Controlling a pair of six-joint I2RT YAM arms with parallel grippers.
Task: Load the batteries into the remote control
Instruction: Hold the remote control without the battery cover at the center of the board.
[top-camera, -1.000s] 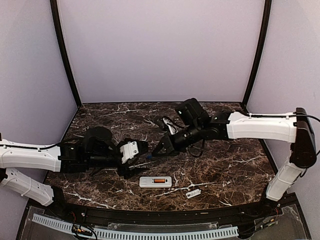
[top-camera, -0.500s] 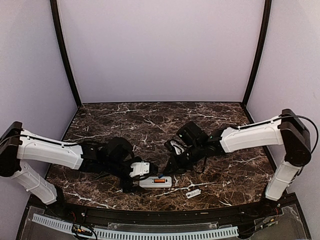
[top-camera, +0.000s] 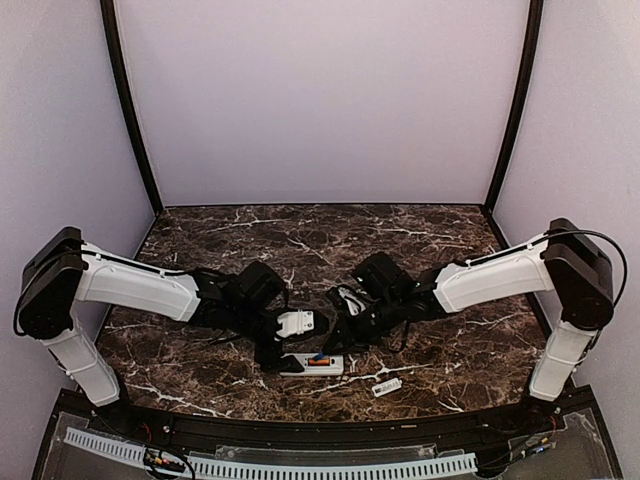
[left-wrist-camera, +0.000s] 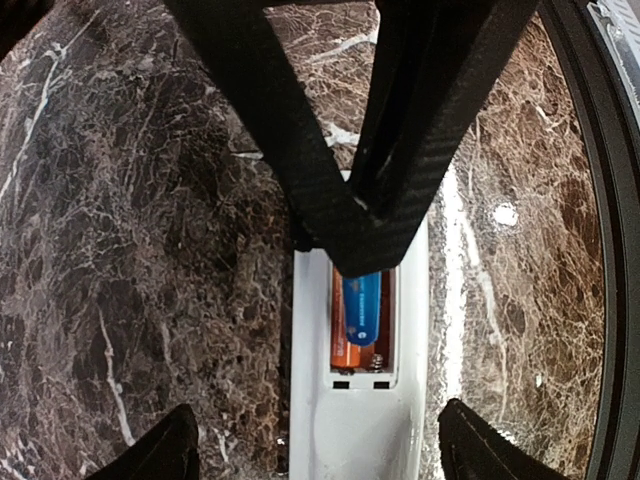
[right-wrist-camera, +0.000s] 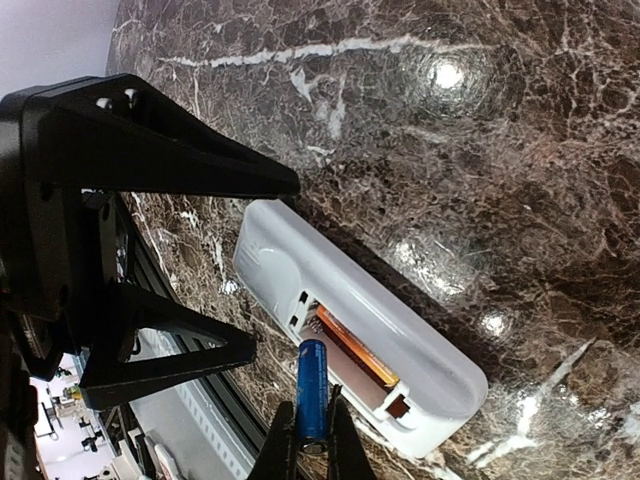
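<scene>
Near the near edge of the marble table (top-camera: 470, 340), about midway between the two arms: the remote control (right-wrist-camera: 270, 255), back upward, long axis left to right, battery bay uncovered. Along one side of that bay, lying flat in its slot, the orange battery (right-wrist-camera: 350, 348). Over the bay's other side, tilted, the blue battery (right-wrist-camera: 311, 385), pinched at the end away from the remote by the right gripper (right-wrist-camera: 311, 428), fingers narrow around it. Free tip down at the bay's edge, just beside the orange one; touching the remote or not, hard to tell from these angles. At the remote's left end, the left gripper (left-wrist-camera: 315, 445), spread wide, one finger off each long side, both apart from the white shell, holding nothing. Just right of the remote and nearer the table edge, apart from it, a small loose white cover piece (top-camera: 387, 386).
</scene>
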